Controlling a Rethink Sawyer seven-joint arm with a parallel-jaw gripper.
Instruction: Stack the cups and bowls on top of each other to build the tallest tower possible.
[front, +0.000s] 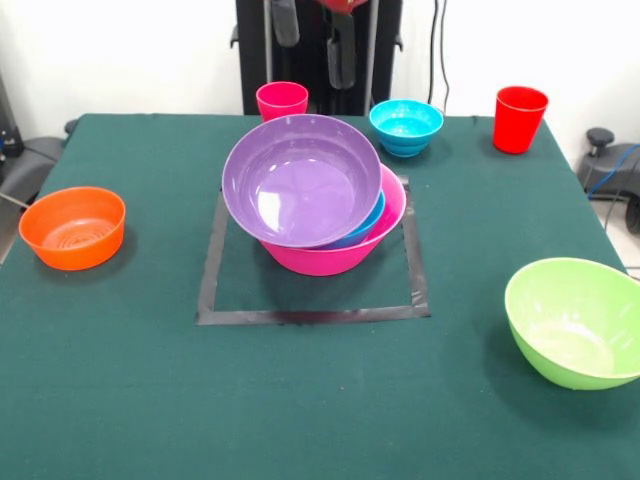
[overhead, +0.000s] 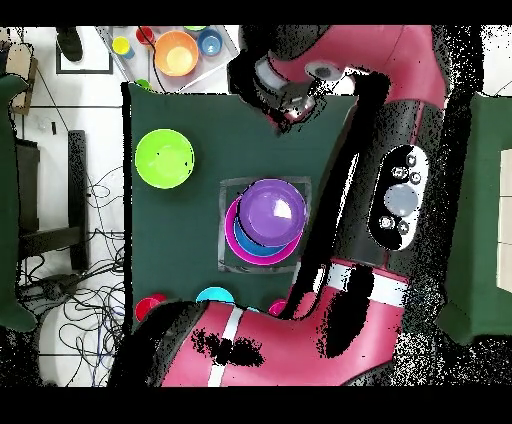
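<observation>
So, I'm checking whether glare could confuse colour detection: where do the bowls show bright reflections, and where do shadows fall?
Front view: soft white glare sits inside the purple bowl and the lime green bowl, and a faint shadow lies under the pink bowl. Overhead view: a small highlight on the purple bowl, while the arm covers the table's right side.

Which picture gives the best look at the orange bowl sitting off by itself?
The front view: the orange bowl stands fully clear on the green table, its rim and inside visible. In the overhead view the robot arm covers that side of the table, so the bowl doesn't show there.
</observation>
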